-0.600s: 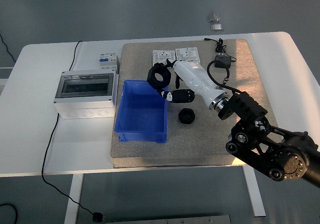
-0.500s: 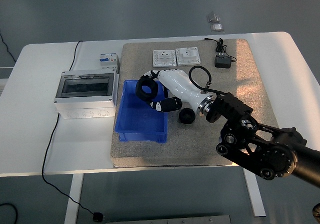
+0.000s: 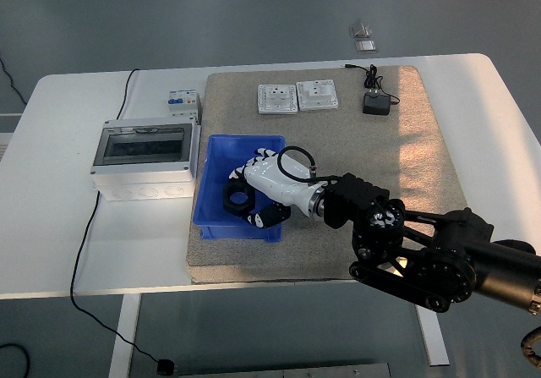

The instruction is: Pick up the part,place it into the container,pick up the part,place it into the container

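Grey floor surrounds a white worktop [image 3: 76,251] that carries a beige rectangular felt mat [image 3: 423,141].

Head view: at the mat's left edge sits a blue open-topped plastic container [image 3: 211,213], with a grey electrical enclosure with a clear lid [image 3: 144,160] on its left and a small white circuit breaker [image 3: 183,103] behind that. Two white square wall sockets [image 3: 297,97] and a black power adapter with its cord [image 3: 375,103] lie along the mat's far side.

The right hand [image 3: 266,183], white-shelled with black fingers [image 3: 264,217], reaches in over the container from the right. Half a second back it was higher, carrying a black ring-shaped part [image 3: 237,197] above the container's far right corner; now it has dropped low inside the container, and the ring sits on the floor. The fingers have opened around the ring, so I judge it released.

A second black part lay on the mat just right of the container a moment ago; the forearm now covers that spot, so it cannot be seen. By my reading the first placement is nearly complete, awaiting only the hand's withdrawal. No left arm shows.
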You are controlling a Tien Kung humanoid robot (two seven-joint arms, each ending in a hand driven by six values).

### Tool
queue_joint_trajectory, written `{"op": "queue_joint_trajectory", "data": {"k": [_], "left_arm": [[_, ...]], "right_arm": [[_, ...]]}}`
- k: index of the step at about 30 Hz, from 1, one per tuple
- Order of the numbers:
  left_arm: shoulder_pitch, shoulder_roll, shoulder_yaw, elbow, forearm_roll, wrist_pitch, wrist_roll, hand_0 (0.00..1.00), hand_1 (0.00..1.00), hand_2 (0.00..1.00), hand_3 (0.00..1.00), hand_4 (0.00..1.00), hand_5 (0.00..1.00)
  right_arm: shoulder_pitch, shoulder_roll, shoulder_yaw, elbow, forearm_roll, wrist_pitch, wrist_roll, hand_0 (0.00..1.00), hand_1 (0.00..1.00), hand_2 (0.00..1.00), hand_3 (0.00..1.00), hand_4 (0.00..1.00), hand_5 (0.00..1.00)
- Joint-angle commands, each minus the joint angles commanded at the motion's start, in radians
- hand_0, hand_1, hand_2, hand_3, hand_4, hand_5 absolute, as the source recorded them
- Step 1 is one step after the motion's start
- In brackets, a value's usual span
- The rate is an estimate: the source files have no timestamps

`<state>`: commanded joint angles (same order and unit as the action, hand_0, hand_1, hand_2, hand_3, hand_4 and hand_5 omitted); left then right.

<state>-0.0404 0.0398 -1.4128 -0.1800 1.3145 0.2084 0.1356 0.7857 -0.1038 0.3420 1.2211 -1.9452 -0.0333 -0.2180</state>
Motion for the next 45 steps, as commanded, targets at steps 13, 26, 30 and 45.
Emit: {"op": "queue_joint_trajectory", "data": {"k": [13, 26, 30, 45], "left_arm": [[0.001, 0.001, -0.005, 0.000, 0.000, 0.002, -0.002, 0.708, 0.684, 0.739, 0.729, 0.783, 0.805], [0.003, 0.001, -0.008, 0.000, 0.003, 0.005, -0.004, 0.707, 0.681, 0.738, 0.728, 0.783, 0.806], [0.003, 0.001, -0.009, 0.000, 0.002, 0.005, -0.004, 0.705, 0.680, 0.737, 0.727, 0.781, 0.805], [0.005, 0.001, -0.010, 0.000, 0.003, 0.007, -0.008, 0.702, 0.679, 0.737, 0.727, 0.782, 0.801]], "right_arm": [[-0.002, 0.003, 0.013, 0.004, -0.028, -0.036, 0.013, 0.998, 0.935, 0.880, 0.780, 0.618, 0.379], [-0.003, 0.007, 0.049, 0.015, -0.104, 0.007, -0.025, 0.998, 0.998, 0.998, 0.990, 0.864, 0.453], [-0.002, 0.007, 0.051, 0.015, -0.112, 0.011, -0.031, 0.998, 0.998, 0.998, 0.998, 0.897, 0.476], [-0.066, -0.038, 0.154, 0.035, -0.030, -0.179, 0.004, 0.998, 0.998, 0.998, 0.998, 0.937, 0.478]]}}
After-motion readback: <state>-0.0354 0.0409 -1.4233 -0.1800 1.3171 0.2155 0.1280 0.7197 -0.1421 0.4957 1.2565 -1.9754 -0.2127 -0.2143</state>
